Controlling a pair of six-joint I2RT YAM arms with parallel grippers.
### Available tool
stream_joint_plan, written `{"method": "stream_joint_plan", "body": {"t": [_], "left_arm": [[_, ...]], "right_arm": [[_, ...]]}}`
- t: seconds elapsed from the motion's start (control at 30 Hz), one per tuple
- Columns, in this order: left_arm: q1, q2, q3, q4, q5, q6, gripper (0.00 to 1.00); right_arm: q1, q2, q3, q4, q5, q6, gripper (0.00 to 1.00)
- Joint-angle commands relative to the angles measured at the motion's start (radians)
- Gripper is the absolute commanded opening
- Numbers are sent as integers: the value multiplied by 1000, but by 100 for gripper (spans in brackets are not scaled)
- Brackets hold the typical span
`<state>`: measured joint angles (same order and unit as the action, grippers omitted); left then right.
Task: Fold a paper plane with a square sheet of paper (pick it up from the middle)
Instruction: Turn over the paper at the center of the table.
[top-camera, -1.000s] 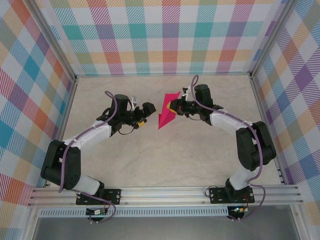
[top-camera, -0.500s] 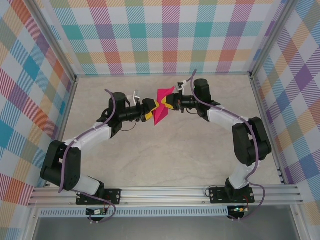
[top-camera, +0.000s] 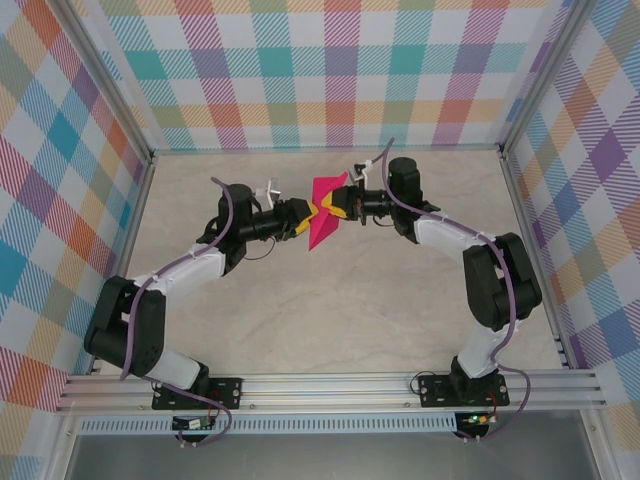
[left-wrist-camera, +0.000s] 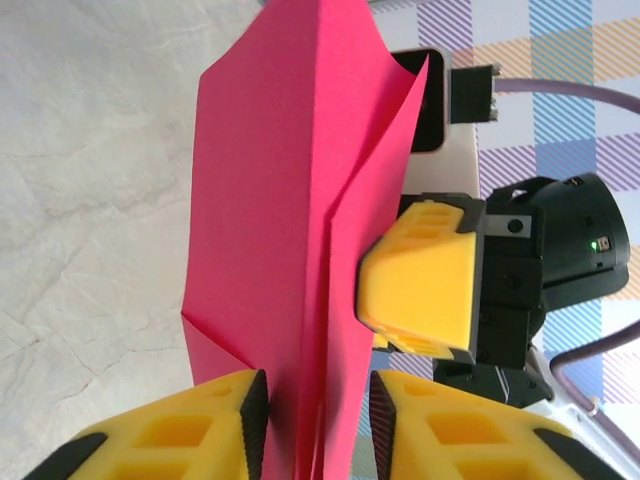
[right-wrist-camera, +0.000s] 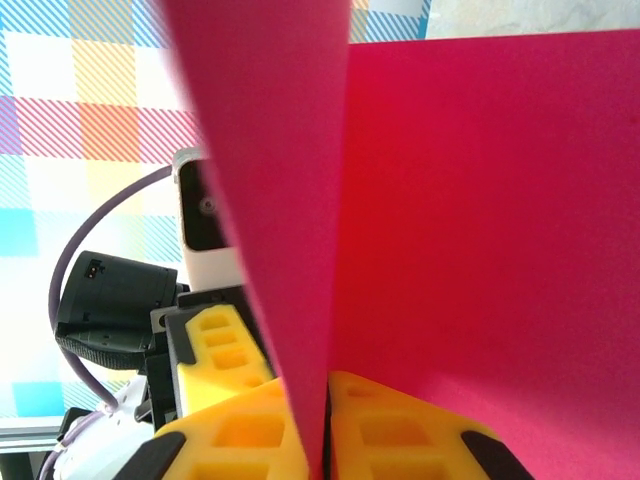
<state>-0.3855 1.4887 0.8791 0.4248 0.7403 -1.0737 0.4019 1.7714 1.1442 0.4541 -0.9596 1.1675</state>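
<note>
The paper plane (top-camera: 325, 212) is a folded magenta-pink dart with a centre ridge, held in the air above the table's far middle. My right gripper (top-camera: 339, 207) is shut on its folded edge. In the right wrist view the pads (right-wrist-camera: 345, 410) pinch the sheet (right-wrist-camera: 480, 200) tightly. My left gripper (top-camera: 301, 216) faces it from the left and is open. In the left wrist view its jaws straddle the paper's (left-wrist-camera: 280, 200) ridge, with a gap on each side. The right gripper's yellow finger (left-wrist-camera: 420, 285) presses the far flap.
The pale marbled table (top-camera: 330, 310) lies under the held paper. Checked walls (top-camera: 320, 70) close in the back and both sides. An aluminium rail (top-camera: 330, 385) runs along the near edge by the arm bases.
A second ago the left gripper hung apart from the paper; it has moved right until its jaws straddle it. The right gripper carried the paper slightly left and turned it. Almost nothing but the closing left jaws moved in the last half second.
</note>
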Motion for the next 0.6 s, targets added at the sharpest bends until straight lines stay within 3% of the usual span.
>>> {"method": "stream_joint_plan", "body": {"t": [0.0,0.33,0.43,0.57], "left_arm": [[-9,8,-2,46,13,1,27],[-9,5,0,23,2,23,6],[-9,-5,11,-43,-12,70,3],[-8,-38,65,-310,-92,256,3]], "right_arm": [[3,10,-14,16,-25,-12,15],[1,-21,5,-127,9,-91,28],[-7,-71,17,-285,83,-187,37],[-15,-155,52,-578,283,-363,51]]}}
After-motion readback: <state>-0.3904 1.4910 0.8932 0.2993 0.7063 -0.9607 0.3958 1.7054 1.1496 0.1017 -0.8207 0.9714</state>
